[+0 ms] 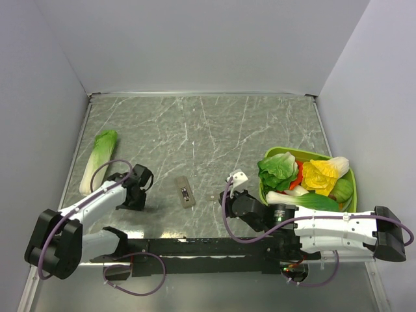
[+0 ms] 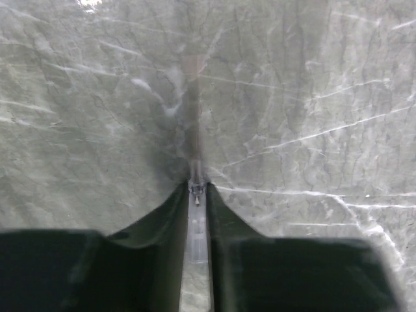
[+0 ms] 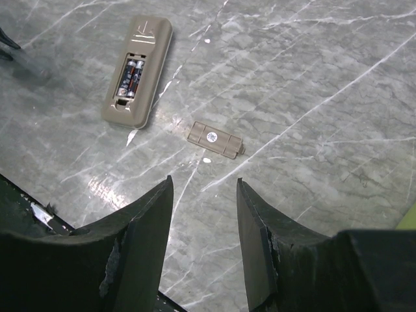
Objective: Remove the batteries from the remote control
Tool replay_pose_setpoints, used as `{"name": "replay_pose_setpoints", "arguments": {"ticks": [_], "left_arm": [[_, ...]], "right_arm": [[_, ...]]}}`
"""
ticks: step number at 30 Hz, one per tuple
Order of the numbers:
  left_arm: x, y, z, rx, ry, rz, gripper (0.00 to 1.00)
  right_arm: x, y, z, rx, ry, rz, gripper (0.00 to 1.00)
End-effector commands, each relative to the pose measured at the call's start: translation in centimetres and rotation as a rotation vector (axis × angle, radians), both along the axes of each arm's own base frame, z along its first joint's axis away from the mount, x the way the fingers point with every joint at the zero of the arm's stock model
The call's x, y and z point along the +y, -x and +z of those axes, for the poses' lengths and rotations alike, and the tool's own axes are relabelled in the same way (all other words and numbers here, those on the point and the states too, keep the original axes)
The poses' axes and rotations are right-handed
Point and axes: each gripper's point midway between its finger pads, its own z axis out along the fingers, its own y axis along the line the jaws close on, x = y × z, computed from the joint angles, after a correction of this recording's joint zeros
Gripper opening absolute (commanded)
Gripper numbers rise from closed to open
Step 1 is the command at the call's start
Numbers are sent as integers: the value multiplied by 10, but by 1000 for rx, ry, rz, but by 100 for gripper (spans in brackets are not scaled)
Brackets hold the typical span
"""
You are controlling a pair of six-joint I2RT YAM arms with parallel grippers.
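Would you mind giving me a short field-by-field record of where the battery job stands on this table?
remote: mid-table, back face up, compartment open
batteries: two, side by side inside the compartment, not yet removed
battery cover: off, lying flat near the remote, not touching it
right fingers: open, above the table near the cover, holding nothing
left fingers: nearly together, over bare table

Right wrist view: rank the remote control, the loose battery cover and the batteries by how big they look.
1. remote control, clearly the largest
2. battery cover, lying loose beside it
3. batteries, seated in the open compartment; the two look alike, so they are not ranked against each other
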Motion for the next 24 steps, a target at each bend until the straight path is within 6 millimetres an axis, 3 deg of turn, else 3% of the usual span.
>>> {"name": "replay_pose_setpoints", "arguments": {"ticks": [1, 3, 8, 9, 10, 12, 13, 15, 16, 19, 20, 22, 23, 24], "left_arm": [[-2, 4, -12, 21, 16, -5, 12], [-5, 5, -12, 18, 31, -13, 1], [-13, 2, 1, -26, 80, -57, 1], [-19, 2, 6, -33, 114, -74, 1], [-24, -1, 14, -62, 140, -104, 1], [-34, -4, 28, -97, 185, -145, 1], [-38, -4, 38, -132, 213, -173, 1], [-46, -10, 53, -199, 247, -224, 1], [-52, -10, 64, -241, 283, -267, 1], [-67, -13, 83, -331, 356, -347, 1], [-71, -12, 85, -339, 382, -360, 1], [-82, -15, 92, -383, 429, -416, 1], [-93, -11, 95, -385, 482, -455, 1], [-97, -9, 95, -389, 500, -487, 1]], "right_arm": [[10, 1, 17, -14, -41, 16, 52], [17, 3, 21, -25, -77, 54, 52], [26, 2, 31, -85, -165, 97, 53], [29, -2, 41, -118, -208, 96, 54], [36, 1, 51, -150, -244, 135, 55], [39, 2, 49, -271, -195, 243, 57], [51, 8, 76, -352, -310, 304, 58], [53, 13, 72, -457, -290, 383, 59], [59, 22, 94, -544, -372, 438, 60], [64, 28, 85, -689, -305, 532, 62], [69, 30, 93, -748, -293, 562, 63], [81, 29, 80, -767, -219, 609, 65], [89, 36, 88, -836, -220, 665, 66], [97, 41, 76, -852, -186, 720, 67]]}}
